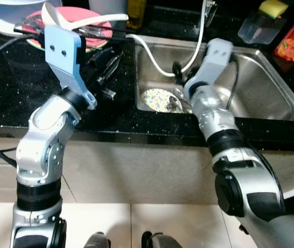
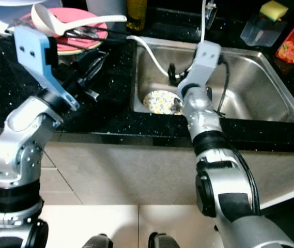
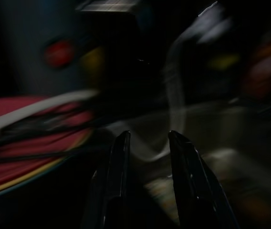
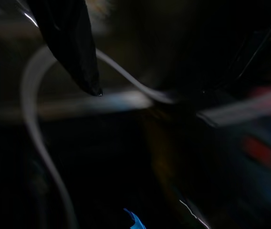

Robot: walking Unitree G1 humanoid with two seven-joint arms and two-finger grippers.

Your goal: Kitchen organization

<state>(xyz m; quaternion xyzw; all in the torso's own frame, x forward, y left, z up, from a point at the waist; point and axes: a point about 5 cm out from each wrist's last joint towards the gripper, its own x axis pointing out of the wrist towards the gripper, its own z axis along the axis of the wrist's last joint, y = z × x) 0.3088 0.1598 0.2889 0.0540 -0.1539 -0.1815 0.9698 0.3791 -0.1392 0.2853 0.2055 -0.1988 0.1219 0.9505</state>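
We are seeing silver jointed arms with black elbow bands, pale blue wrist plates, two screw holes on left plate, black cables trailing, slim black fingers (image 3: 118, 181).

floral plate (image 1: 159, 99) flat in sink (image 1: 250, 82)
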